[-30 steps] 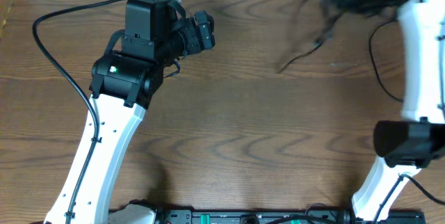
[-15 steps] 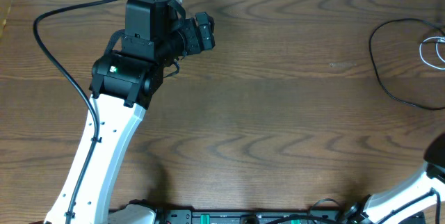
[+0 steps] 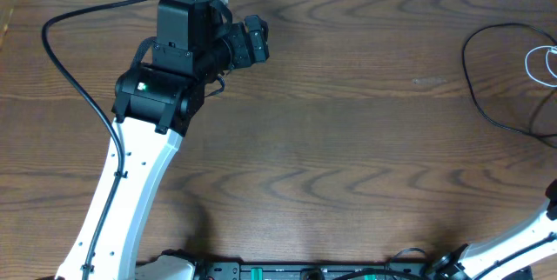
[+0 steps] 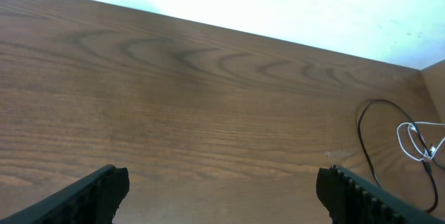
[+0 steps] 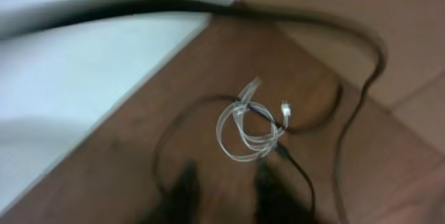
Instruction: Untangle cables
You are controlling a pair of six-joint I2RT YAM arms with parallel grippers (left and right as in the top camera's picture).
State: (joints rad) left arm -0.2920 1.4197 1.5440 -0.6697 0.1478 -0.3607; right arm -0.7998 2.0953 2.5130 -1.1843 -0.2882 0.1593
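The long thin black cable [image 3: 466,58] is laid in a loose loop at 3 o'clock on the brown wood-grain table [image 3: 348,141]. The short silvery-white cord [image 5: 250,140] is coiled at its 3 o'clock side, and its coils are crossed and touched by the black strand. The left gripper [image 4: 226,193] is held at 10 o'clock, well apart from both, with its jaws spread wide over bare wood, beside a thick black arm cord [image 3: 70,80]. The right gripper [image 5: 226,193] is seen only as two blurred dark fingers set apart near the coil, with nothing between them.
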